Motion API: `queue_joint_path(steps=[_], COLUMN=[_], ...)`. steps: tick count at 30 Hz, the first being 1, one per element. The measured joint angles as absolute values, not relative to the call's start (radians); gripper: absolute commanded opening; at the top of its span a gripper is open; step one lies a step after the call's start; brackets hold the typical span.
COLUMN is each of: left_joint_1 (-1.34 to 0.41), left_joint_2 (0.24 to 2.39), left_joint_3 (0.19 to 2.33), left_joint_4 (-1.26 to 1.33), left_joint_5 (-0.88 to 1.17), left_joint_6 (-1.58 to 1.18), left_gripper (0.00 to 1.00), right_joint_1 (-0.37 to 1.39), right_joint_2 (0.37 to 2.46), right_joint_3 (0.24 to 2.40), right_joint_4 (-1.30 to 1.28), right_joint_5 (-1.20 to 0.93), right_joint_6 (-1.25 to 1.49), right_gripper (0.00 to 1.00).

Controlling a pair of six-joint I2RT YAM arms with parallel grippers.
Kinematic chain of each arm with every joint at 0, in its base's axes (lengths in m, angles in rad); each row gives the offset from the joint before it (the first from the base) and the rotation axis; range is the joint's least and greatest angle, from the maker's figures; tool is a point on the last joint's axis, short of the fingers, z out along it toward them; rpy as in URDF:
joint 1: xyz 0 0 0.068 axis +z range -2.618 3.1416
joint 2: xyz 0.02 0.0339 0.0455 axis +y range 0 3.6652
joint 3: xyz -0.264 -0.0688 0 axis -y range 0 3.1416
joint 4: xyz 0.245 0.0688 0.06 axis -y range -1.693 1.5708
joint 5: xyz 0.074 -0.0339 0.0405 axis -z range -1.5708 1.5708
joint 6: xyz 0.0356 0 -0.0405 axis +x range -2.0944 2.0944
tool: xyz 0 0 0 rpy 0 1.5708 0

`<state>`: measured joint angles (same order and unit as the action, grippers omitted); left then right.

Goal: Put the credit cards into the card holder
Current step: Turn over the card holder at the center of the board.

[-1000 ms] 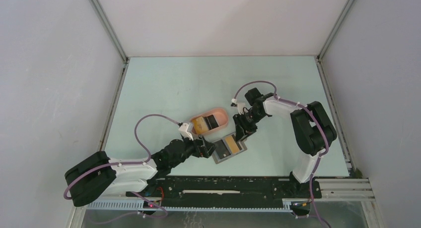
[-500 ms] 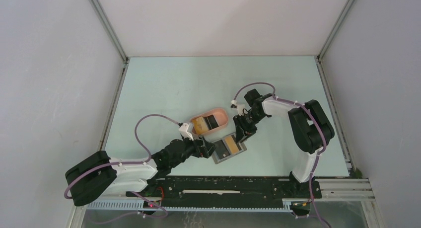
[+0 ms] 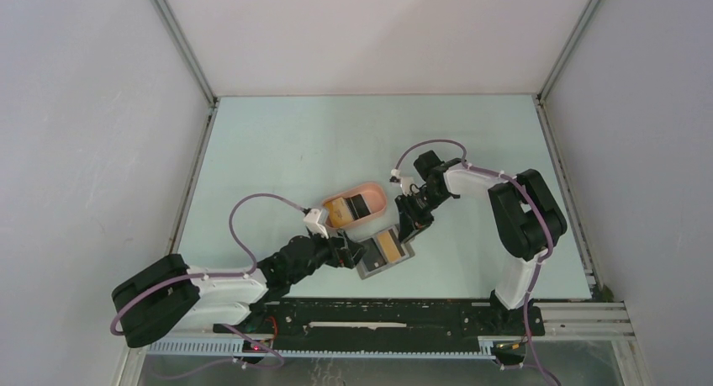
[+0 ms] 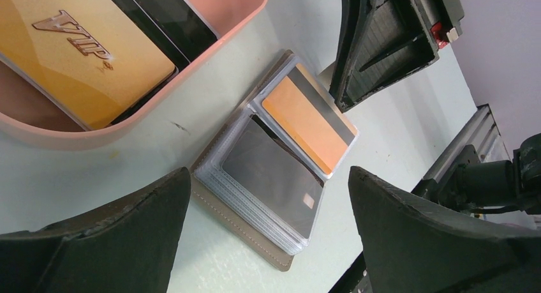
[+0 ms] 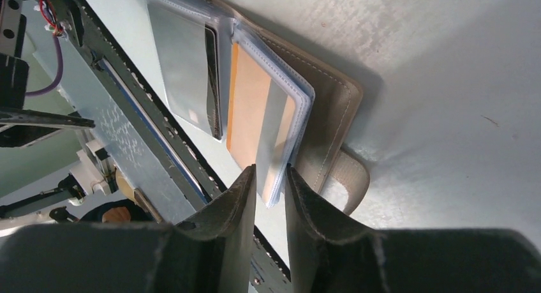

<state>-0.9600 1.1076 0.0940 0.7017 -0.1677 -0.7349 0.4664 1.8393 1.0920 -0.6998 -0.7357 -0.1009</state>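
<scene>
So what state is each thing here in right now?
card holder: lying open on the table.
orange card: sleeved on one half.
silvery card: sleeved on the other half.
pink tray: holding gold VIP card and dark cards.
left gripper: wide open, empty.
right gripper: nearly closed at the orange card's edge.

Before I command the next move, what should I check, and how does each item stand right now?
1. Card holder lying open: ok.
2. Orange card inside a clear sleeve: ok.
3. Right gripper firmly pinching that sleeve's edge: cannot tell; its jaws are nearly closed around it.
4. Left gripper open and empty: ok.
5. Tray emptied of cards: not ok; a yellow VIP card and a dark card lie in it.
</scene>
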Motion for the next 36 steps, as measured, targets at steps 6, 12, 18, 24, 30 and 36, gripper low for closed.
queue_joint_path(steps=[6,12,18,24,30,36], left_joint_1=[-0.960,-0.960,-0.960,-0.960,-0.960,-0.960], left_joint_2=[1.121,1.130,1.134,1.134,1.135,1.152], left_joint_3=[0.099,0.111,0.111,0.111,0.111,0.111], left_joint_4=[0.701,0.714,0.717,0.722,0.724,0.746], left_joint_5=[-0.153,-0.150,-0.149,-0.149,-0.145,-0.133], left_joint_6=[-0.735,-0.735,-0.736,-0.737,-0.743,-0.761], left_gripper=[0.98,0.98,0.98,0.98,0.98,0.98], right_joint_1=[0.466,0.466,0.466,0.466,0.466,0.468], right_joint_2=[1.838,1.838,1.838,1.838,1.838,1.838], right_joint_3=[1.092,1.092,1.094,1.105,1.106,1.106], right_joint_4=[-0.710,-0.720,-0.734,-0.748,-0.761,-0.769], right_joint_5=[-0.773,-0.827,-0.884,-0.936,-0.987,-1.028], right_joint_6=[-0.105,-0.107,-0.114,-0.130,-0.147,-0.154], right_gripper=[0.27,0.28,0.30,0.35,0.35,0.29])
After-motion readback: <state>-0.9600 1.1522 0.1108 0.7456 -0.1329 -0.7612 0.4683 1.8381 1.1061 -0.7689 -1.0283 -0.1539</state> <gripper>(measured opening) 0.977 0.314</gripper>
